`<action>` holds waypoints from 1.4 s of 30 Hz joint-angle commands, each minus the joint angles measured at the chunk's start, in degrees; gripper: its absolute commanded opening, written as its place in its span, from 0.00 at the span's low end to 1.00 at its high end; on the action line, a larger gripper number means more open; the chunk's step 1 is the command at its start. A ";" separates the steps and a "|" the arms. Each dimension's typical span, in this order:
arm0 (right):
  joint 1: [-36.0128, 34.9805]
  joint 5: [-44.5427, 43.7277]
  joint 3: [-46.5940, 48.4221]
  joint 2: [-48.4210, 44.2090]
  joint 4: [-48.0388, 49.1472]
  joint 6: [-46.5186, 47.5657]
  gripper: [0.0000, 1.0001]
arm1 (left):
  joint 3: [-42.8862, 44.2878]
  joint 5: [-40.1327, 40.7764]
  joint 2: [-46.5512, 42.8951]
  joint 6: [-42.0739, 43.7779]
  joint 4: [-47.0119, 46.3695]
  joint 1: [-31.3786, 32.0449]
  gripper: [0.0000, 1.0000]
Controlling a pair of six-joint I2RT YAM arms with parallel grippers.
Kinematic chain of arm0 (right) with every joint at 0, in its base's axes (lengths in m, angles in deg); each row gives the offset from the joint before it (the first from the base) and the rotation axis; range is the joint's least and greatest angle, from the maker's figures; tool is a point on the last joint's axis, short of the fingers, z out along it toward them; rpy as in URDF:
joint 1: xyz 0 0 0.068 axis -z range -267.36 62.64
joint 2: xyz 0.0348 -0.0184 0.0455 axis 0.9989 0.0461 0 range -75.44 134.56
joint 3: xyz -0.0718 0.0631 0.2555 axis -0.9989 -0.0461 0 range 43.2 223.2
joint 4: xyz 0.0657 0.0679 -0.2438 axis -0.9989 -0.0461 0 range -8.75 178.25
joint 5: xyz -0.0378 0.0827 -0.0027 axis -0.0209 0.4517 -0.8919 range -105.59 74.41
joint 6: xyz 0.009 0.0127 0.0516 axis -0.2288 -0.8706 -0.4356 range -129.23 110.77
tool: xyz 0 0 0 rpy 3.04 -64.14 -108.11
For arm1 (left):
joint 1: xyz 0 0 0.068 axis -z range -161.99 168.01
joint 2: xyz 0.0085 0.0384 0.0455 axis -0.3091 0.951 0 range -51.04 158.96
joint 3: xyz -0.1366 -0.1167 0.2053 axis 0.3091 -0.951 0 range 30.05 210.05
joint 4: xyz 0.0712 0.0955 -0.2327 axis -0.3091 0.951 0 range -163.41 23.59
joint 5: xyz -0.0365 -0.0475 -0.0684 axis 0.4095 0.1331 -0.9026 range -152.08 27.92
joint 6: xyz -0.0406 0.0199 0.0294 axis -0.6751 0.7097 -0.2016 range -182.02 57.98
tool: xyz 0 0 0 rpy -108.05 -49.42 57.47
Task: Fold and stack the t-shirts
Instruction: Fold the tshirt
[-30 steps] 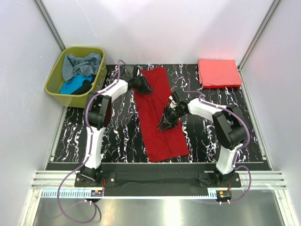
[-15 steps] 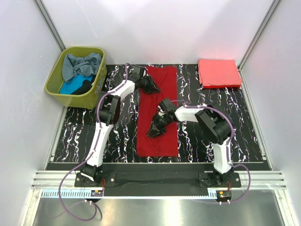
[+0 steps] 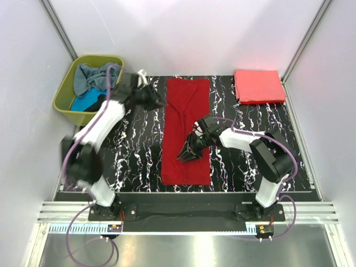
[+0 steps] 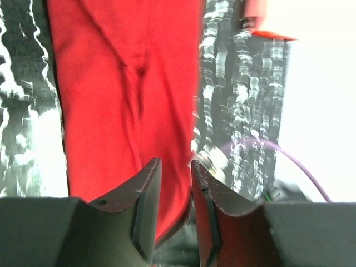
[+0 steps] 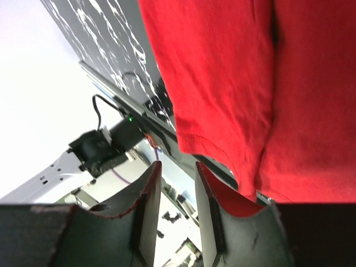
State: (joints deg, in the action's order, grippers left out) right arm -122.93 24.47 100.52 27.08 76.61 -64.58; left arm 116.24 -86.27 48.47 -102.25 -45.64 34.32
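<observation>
A large dark red t-shirt [image 3: 186, 105] lies as a long narrow strip down the middle of the table, also in the left wrist view [image 4: 111, 83] and the right wrist view [image 5: 233, 67]. My left gripper [image 3: 160, 104] hovers just left of the strip's far part, jaws slightly open and empty [image 4: 175, 162]. My right gripper [image 3: 184, 156] hangs over the strip's near half, slightly open with nothing between its fingers [image 5: 178, 166]; the shirt's hem lies just beside it. A folded coral-pink t-shirt [image 3: 258, 86] sits at the back right.
An olive-green basket [image 3: 83, 117] at the back left holds grey-blue [image 3: 94, 75], turquoise [image 3: 83, 103] and black [image 3: 101, 101] shirts. White walls close in both sides. A metal rail runs along the near table edge [image 3: 183, 196].
The red shirt was swung from slanting to straight. My left gripper has let go and swung left off the shirt's far end. My right gripper has released and stays over the near half.
</observation>
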 commanded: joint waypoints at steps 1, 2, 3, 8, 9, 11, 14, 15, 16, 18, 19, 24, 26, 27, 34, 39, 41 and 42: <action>-0.81 3.63 -1.51 -2.49 -0.31 3.32 0.36 | -15.05 -2.00 -13.34 2.70 2.64 1.00 0.32; -1.95 3.72 -1.34 -2.67 -0.49 3.76 0.34 | -18.66 -1.75 -16.33 2.70 2.64 1.00 0.31; -2.57 3.72 -1.07 -2.59 -0.40 3.76 0.33 | -25.04 -1.40 -21.67 2.70 2.73 1.00 0.31; -9.68 1.09 1.38 0.40 -0.31 2.80 0.18 | -34.77 -1.04 -33.30 4.98 6.06 -0.32 0.30; -10.74 0.38 1.65 0.83 -0.31 2.36 0.15 | -35.91 -1.04 -34.54 5.42 6.85 -0.41 0.30; -13.73 -2.08 1.57 1.80 0.03 1.65 0.12 | -36.97 -1.13 -37.35 6.12 8.70 -0.50 0.30; -15.58 -4.19 0.69 2.25 0.47 0.95 0.09 | -37.76 -1.30 -39.12 5.95 9.93 -0.58 0.30; -15.67 -4.54 0.60 2.42 1.00 0.77 0.08 | -38.46 -1.48 -39.38 5.69 10.02 -0.58 0.30; -15.93 -4.81 0.51 2.68 1.27 0.60 0.06 | -38.82 -1.48 -39.65 5.08 9.94 -0.58 0.30; -16.11 -5.07 0.77 3.12 1.53 0.68 0.06 | -39.34 -1.30 -40.00 5.07 9.76 -0.50 0.30; -16.11 -4.72 1.38 3.99 1.71 0.77 0.06 | -39.35 -0.96 -40.09 5.42 9.85 -0.58 0.30; -16.72 -4.11 3.58 6.55 2.23 0.69 0.05 | -39.52 -0.78 -40.09 5.51 9.85 -0.58 0.30; -16.81 -3.84 4.99 7.78 2.50 0.51 0.05 | -39.70 -1.21 -40.09 5.51 9.85 -0.58 0.30; -16.90 -3.41 5.34 8.22 2.85 0.42 0.05 | -39.70 -1.13 -40.00 5.68 9.93 -0.50 0.30; -17.78 -3.67 6.41 11.38 4.43 -0.54 0.05 | -41.10 -1.13 -40.26 5.95 9.94 -0.58 0.30; -17.69 -3.84 3.86 11.91 4.78 -1.07 0.05 | -42.24 -1.21 -40.18 6.13 9.94 -0.58 0.30; -17.69 -4.28 2.01 10.69 4.78 -1.25 0.05 | -42.86 -2.00 -39.31 6.21 9.76 -0.50 0.30; -17.69 -4.46 1.40 10.16 4.78 -1.25 0.05 | -43.12 -2.53 -38.52 6.39 9.59 -0.50 0.30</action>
State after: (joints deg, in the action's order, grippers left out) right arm -140.13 21.14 103.82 38.49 80.63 -65.31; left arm 73.88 -87.16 9.12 -96.93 -35.39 33.91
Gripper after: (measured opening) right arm 0.050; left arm 0.300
